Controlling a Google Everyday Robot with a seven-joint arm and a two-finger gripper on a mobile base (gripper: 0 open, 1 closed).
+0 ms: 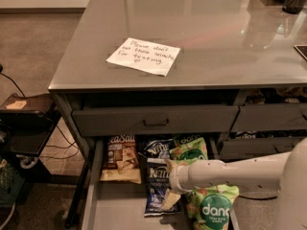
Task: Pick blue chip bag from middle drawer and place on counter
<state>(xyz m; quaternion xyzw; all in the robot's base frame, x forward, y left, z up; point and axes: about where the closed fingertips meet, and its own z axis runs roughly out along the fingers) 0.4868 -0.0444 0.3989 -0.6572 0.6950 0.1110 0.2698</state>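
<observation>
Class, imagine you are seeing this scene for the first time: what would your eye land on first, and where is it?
The white robot arm reaches from the right into the open drawer, its gripper low over the blue chip bag among other snack bags. Above, a white handwritten note lies on the glossy grey counter, towards its front left.
</observation>
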